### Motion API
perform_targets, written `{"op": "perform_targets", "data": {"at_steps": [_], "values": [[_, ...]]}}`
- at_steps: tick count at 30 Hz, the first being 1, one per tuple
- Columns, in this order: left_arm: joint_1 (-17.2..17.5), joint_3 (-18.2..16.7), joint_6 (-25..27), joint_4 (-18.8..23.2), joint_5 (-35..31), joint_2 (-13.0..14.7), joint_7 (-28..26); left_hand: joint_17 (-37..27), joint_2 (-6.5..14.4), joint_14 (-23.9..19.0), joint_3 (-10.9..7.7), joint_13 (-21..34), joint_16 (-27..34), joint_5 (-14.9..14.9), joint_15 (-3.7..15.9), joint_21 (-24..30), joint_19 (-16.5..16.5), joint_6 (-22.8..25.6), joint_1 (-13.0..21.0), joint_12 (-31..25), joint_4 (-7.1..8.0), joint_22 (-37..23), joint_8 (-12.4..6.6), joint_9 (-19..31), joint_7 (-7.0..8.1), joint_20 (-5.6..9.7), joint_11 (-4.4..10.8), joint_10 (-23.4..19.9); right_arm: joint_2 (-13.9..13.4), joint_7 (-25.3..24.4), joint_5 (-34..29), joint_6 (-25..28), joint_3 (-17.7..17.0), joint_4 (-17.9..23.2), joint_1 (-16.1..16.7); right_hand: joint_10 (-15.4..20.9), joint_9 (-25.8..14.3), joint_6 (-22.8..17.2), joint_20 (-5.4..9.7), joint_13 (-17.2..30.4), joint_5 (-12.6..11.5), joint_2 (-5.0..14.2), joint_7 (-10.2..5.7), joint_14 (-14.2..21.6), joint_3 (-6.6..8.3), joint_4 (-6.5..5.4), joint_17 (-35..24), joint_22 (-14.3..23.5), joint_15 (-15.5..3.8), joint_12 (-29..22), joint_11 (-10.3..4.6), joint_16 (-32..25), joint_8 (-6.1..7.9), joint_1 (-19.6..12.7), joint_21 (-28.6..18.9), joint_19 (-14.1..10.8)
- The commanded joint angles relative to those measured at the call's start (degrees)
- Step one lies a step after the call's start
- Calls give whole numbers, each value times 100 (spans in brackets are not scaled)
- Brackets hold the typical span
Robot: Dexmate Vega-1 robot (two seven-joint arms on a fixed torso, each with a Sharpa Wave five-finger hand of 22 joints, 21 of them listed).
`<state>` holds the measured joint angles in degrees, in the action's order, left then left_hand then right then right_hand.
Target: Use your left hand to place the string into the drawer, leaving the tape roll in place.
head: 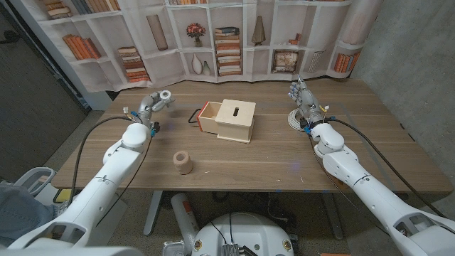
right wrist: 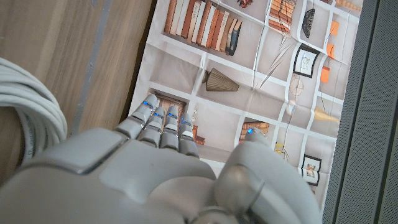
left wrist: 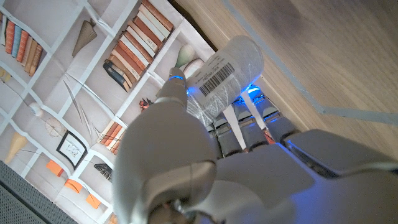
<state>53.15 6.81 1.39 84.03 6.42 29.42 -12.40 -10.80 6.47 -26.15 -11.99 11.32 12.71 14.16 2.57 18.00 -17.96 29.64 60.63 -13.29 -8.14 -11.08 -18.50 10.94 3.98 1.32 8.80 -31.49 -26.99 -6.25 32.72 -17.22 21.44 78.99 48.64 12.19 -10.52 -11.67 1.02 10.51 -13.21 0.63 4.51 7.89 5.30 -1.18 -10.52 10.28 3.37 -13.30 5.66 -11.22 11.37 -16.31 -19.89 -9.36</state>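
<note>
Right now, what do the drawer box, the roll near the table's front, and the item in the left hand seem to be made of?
The box looks like pale unfinished wood, matte, with its drawer pulled out. The roll looks like tan tape or cardboard, dull; too small to tell which. The left hand holds a spool wrapped in glossy clear film with a barcode label, probably the string.

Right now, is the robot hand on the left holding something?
Yes, the left robot hand grips a plastic-wrapped spool of string with a barcode label.
</note>
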Motion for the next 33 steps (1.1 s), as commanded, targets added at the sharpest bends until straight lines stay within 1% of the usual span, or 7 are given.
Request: {"op": "perform_targets", "data": {"at_steps": [1,5,7,10,15,22,33], "values": [[113,-8,-95,263,-36,179,109,-14,33,8,-66,10,-23,-20,383,-8,19,505,-42,12,98,-8,21,-4,-113,16,-15,-68,44,10,-14,-62,13,-36,-30,55,-34,-26,-10,33,-22,26,18,51,-12,18,-25,7,8,4,-6,0,6,13,41,-65],[152,-14,-165,309,5,214,172,-14,31,6,-67,11,-31,-32,390,-15,32,520,-41,20,99,-8,26,-5,-95,9,-23,-77,32,2,-15,-51,8,-7,-19,55,-34,-25,-11,33,-22,28,17,55,-13,19,-25,8,8,6,-8,0,5,12,47,-68],[142,-12,-236,269,83,275,353,-14,30,-1,-68,11,-31,-37,394,-16,34,543,-39,19,99,-8,22,-5,-94,11,-23,-92,26,2,-11,-36,7,0,-18,57,-34,-27,-10,33,-22,29,16,56,-13,20,-25,8,9,5,-7,0,6,12,48,-72],[185,-20,-221,323,41,286,276,-13,26,20,-68,11,-46,-46,400,-28,59,563,-39,30,99,-8,23,-6,-90,24,-13,-90,19,11,1,-17,5,0,-20,53,-34,-24,-10,33,-22,30,17,57,-13,21,-25,8,10,8,-12,0,4,12,52,-74],[245,-59,-320,419,112,355,380,-13,24,44,-70,11,-62,-57,406,-46,100,570,-37,45,100,-6,31,-6,-93,49,-18,-80,-1,32,6,-13,1,14,-17,55,-34,-25,-6,33,-22,32,18,54,-14,22,-25,8,9,9,-6,3,4,12,58,-79],[337,-48,-248,722,78,437,377,-12,21,57,-73,11,-76,-70,425,-57,118,579,-30,58,97,-5,43,-8,-89,48,-13,-86,-49,45,24,3,-27,75,5,59,-34,-27,-7,33,-22,35,18,52,-16,26,-25,8,3,11,-7,5,4,12,70,-84],[368,-46,-308,864,100,486,413,-12,28,82,-85,12,-98,-94,424,-81,163,603,-18,100,98,-3,65,-9,-96,48,-9,-44,-83,39,40,-28,-67,98,45,61,-34,-41,0,34,-22,39,24,58,-19,32,-25,9,5,15,-11,6,7,12,90,-96]]}}
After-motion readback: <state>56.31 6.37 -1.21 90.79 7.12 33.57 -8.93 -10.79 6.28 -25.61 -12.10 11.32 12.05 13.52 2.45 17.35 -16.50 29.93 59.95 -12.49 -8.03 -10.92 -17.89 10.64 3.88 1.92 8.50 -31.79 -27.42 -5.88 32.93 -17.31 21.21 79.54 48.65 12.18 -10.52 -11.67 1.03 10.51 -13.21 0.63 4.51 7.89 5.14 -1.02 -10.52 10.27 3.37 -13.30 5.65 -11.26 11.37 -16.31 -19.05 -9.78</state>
